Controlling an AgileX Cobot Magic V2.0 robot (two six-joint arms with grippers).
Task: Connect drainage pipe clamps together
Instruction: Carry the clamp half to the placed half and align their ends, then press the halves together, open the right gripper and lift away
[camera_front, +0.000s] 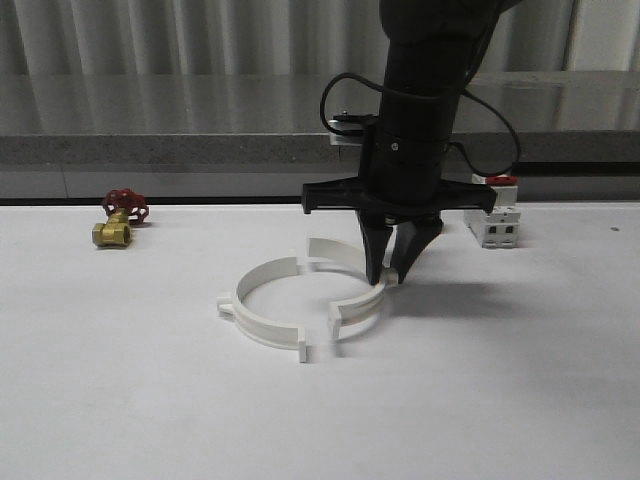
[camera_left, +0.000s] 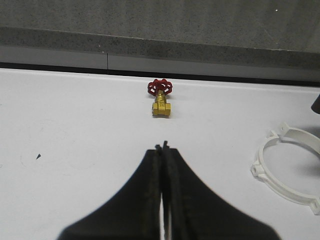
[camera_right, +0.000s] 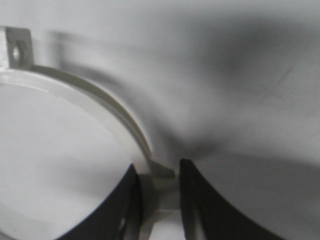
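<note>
Two white half-ring drainage pipe clamps lie on the white table, their open sides facing each other, with gaps between their ends. The left half (camera_front: 250, 318) lies free and shows again in the left wrist view (camera_left: 285, 172). My right gripper (camera_front: 392, 272) points straight down onto the right half (camera_front: 358, 306). In the right wrist view its fingers (camera_right: 157, 172) are closed across this half's curved band (camera_right: 100, 107) at a side lug. My left gripper (camera_left: 163, 146) is shut on nothing, hovering over bare table short of the valve.
A brass valve with a red handwheel (camera_front: 118, 220) (camera_left: 160, 97) sits at the far left. At the back right stands a white boxy breaker with a red top (camera_front: 493, 215). A grey ledge (camera_front: 150, 150) runs along the table's far edge.
</note>
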